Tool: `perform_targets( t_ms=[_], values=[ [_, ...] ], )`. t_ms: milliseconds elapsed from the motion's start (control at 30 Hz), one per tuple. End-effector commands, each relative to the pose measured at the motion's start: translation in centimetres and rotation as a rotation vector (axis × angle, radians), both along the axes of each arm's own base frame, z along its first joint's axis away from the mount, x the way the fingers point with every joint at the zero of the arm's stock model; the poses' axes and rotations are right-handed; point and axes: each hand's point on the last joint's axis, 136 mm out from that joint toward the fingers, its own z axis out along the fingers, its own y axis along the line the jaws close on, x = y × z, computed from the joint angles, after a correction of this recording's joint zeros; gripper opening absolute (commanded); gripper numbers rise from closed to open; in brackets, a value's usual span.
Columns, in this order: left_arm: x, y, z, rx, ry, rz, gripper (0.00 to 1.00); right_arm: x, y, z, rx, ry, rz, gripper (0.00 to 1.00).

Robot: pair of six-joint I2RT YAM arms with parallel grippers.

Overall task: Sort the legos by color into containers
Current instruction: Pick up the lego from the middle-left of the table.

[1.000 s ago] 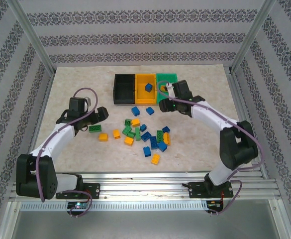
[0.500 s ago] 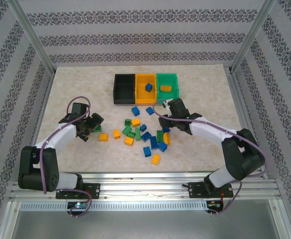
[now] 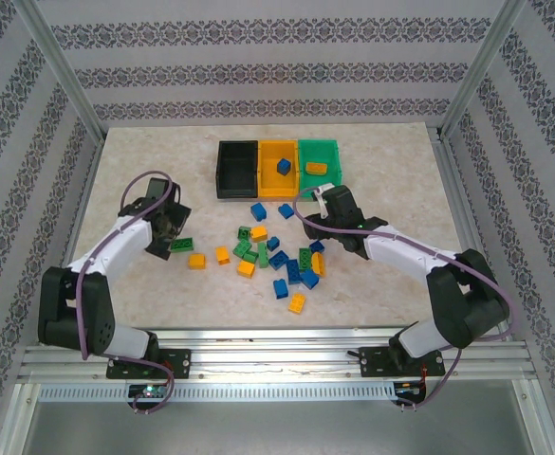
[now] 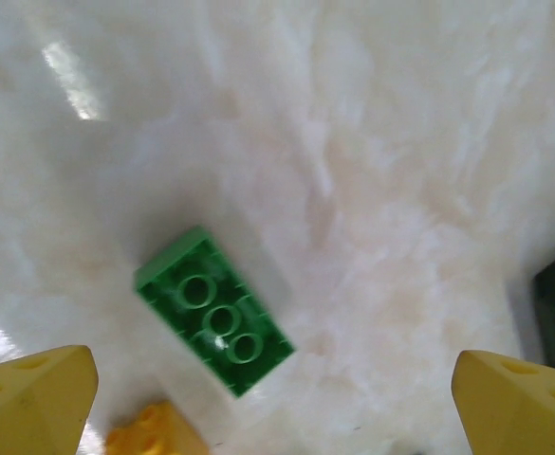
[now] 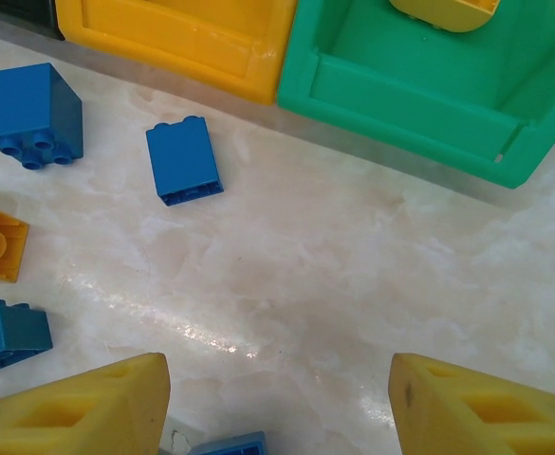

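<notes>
Fingers of the left gripper, mostly cropped, flank a green lego.

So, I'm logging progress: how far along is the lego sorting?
Early. Done: one blue brick in the yellow bin, one yellow brick in the green bin. In hand: nothing; the left gripper hangs open over a green brick, the right gripper open. Left: the pile of bricks loose on the table.

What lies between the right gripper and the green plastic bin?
Only bare marbled tabletop, in the right wrist view, between the right gripper and green rectangular plastic bin.
</notes>
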Motion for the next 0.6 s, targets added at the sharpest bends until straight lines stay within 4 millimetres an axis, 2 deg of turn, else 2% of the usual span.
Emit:
perform_targets(
  t_ms=[0,200,367,400,467,567],
  values=[
    [-2.0,0.4,-1.7,0.005,0.138,0.136,0.96,0.0,0.0,-0.8,-0.001,0.011,-0.004,0.63],
    [-1.7,-0.8,-3.9,-0.022,0.246,0.153,0.96,0.2,0.1,-1.2,-0.009,0.012,-0.004,0.63],
    [-1.1,-1.2,-5.8,-0.035,0.293,0.168,0.91,0.1,0.5,-1.3,-0.015,0.020,0.012,0.63],
    [-0.9,-1.2,-6.0,-0.033,0.297,0.170,0.88,0.0,0.7,-1.3,-0.014,0.018,0.015,0.63],
    [-0.2,-1.4,-6.9,-0.049,0.286,0.164,0.65,0.1,0.9,-1.3,-0.015,0.017,0.020,0.63],
    [0.2,-2.1,-8.1,-0.090,0.277,0.167,0.47,0.1,1.0,-1.5,-0.022,0.018,0.023,0.62]
  ],
)
